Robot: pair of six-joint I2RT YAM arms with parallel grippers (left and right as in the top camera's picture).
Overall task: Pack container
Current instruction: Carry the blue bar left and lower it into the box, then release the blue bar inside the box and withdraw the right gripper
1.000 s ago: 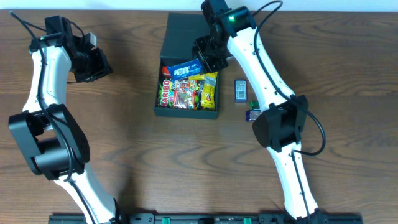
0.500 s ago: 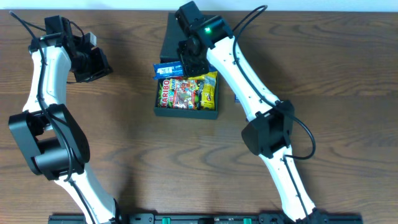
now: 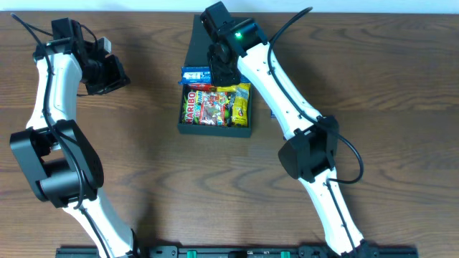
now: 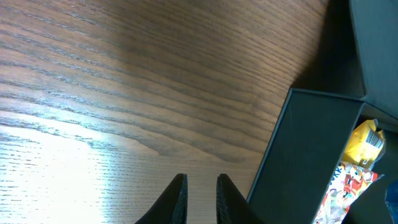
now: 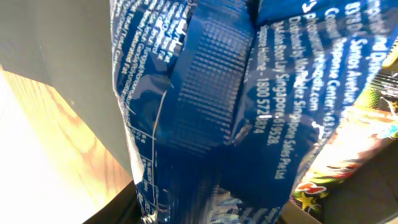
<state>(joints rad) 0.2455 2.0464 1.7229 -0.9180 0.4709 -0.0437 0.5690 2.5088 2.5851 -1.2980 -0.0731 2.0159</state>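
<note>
The container point(image 3: 215, 131) is a black box in the middle back of the table, its flap lid point(image 3: 206, 39) open toward the far side. It holds a red Haribo bag point(image 3: 191, 106), a colourful bag point(image 3: 214, 104) and a yellow packet point(image 3: 241, 104). My right gripper point(image 3: 219, 70) is shut on a blue snack packet point(image 3: 193, 74) and holds it over the box's back edge. That packet fills the right wrist view point(image 5: 217, 106). My left gripper point(image 3: 109, 75) is empty, its fingers nearly together point(image 4: 201, 199), over bare wood to the left of the box point(image 4: 305, 149).
The right arm point(image 3: 280, 93) reaches across the table to the right of the box and covers what lies there. The left wrist view shows the yellow packet point(image 4: 364, 143) inside the box. Bare wood lies in front of the box.
The right gripper has carried the blue packet slightly left, over the back of the box. The arm now covers small packets right of the box. The left arm has not moved.
</note>
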